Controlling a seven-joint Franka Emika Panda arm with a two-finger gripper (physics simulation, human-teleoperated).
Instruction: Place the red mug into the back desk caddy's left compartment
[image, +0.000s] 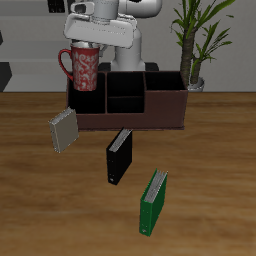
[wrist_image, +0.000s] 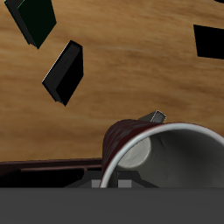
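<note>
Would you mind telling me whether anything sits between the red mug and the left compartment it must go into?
Nothing visible does: the red mug hangs in the gripper just above the back desk caddy, and its left compartment looks unoccupied.

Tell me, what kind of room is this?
Probably a study or office, drawn by a computer. A long dark brown desk caddy sits on a wooden table, small books lie about, such as the green book, and a leafy potted plant stands behind.
</note>
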